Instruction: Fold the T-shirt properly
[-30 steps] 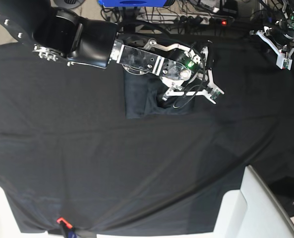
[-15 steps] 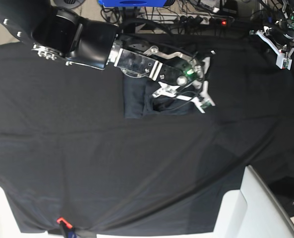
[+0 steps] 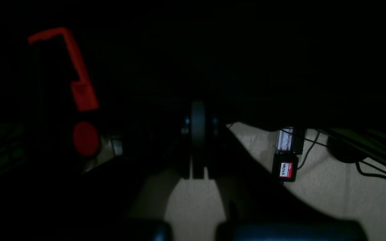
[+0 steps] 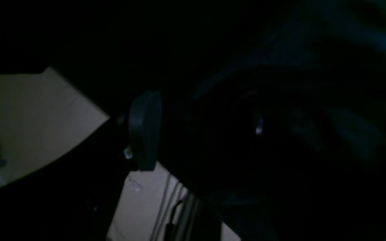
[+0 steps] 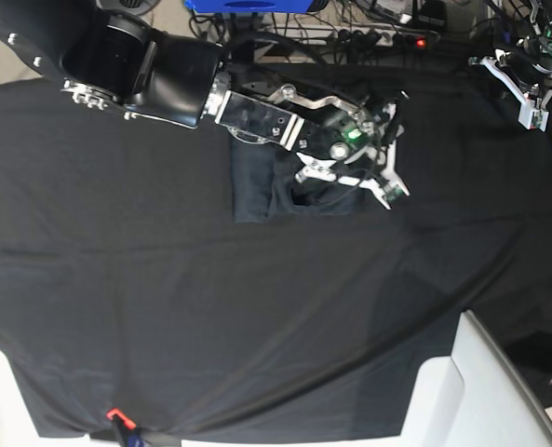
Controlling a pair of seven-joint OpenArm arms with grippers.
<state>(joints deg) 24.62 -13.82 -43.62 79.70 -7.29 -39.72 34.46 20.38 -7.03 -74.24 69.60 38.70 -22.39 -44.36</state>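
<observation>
Shifted slightly: our right gripper (image 5: 394,146) over the folded T-shirt (image 5: 257,191).
Its jaws stand apart, empty; left gripper (image 5: 534,110) closed, well apart.

The right arm (image 5: 164,79) reaches across the black table covering's (image 5: 210,317) rear edge, blocking passage over the folded T-shirt (image 5: 257,186). The cloth's centre and front lie open; white panels (image 5: 471,391) crowd its front corners.
</observation>
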